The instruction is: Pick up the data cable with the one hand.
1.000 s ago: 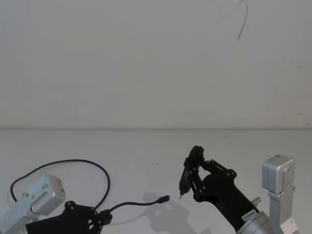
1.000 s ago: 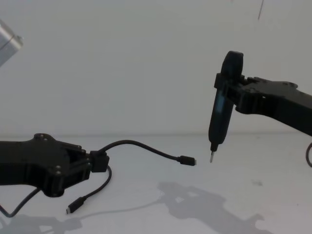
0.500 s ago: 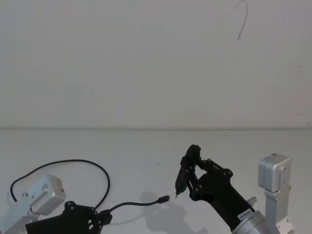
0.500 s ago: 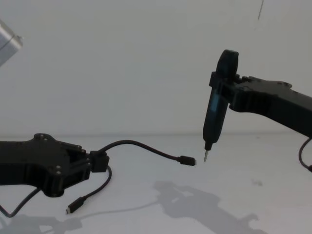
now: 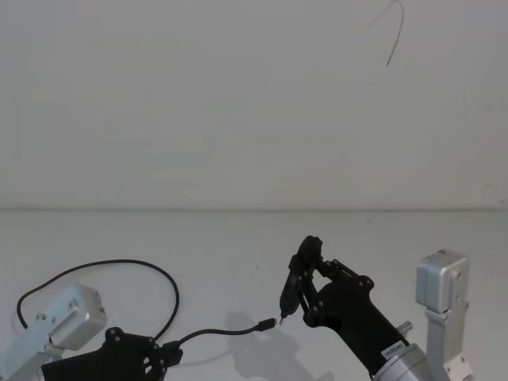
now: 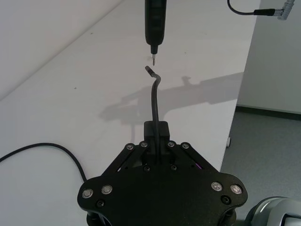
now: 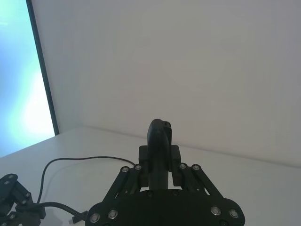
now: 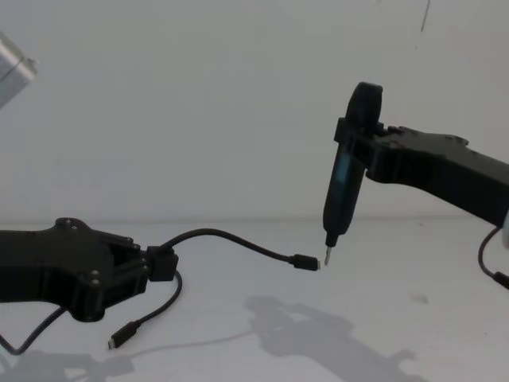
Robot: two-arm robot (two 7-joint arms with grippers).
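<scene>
The matte black, angular left gripper point(image 8: 151, 265) was low at the robot's left, above the white table point(image 8: 382, 270), its two jaws clamped on the thin black data cable point(image 8: 231, 239) a short way behind one plug. That held stretch arched forward through the air, and its small black end plug point(image 8: 305, 263) hung clear of the table. The rest of the cord looped back behind the gripper, with the other plug point(image 8: 118, 340) lying on the table below it. The black right gripper point(image 8: 374, 151) was closed on a long black pen-shaped tool point(image 8: 347, 179), held upright. Its metal tip point(image 8: 327, 256) stood just beside the raised plug; contact could not be confirmed.
</scene>
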